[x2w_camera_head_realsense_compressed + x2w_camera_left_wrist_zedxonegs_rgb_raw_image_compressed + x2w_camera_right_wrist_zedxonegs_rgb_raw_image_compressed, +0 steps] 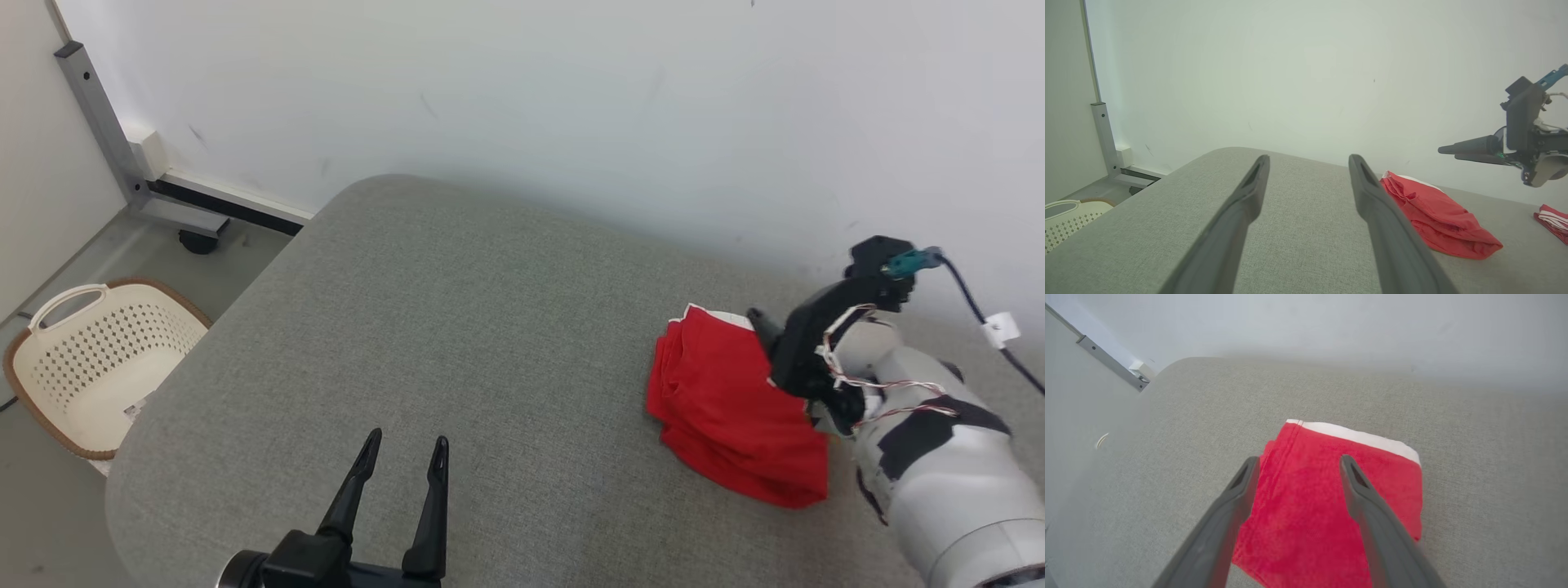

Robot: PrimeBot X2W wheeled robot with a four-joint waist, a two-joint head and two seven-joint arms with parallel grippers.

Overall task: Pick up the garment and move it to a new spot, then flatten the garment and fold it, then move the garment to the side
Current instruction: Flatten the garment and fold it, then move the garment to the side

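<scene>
The folded red shorts [735, 400] with a white waistband lie at the right of the head view on the grey cloth-covered worktop [457, 327], near its far edge by the white wall [571, 98]. The right tool [1298, 461] hangs just above them with its fingers spread, clear of the cloth and gripping nothing. The left tool [408, 441], at the bottom centre of the head view, is also spread and empty, well apart from the shorts. A cream perforated laundry basket [69, 298] stands on the floor at the left edge. In the left wrist view another red-and-white cloth [1553, 218] lies at the right edge.
</scene>
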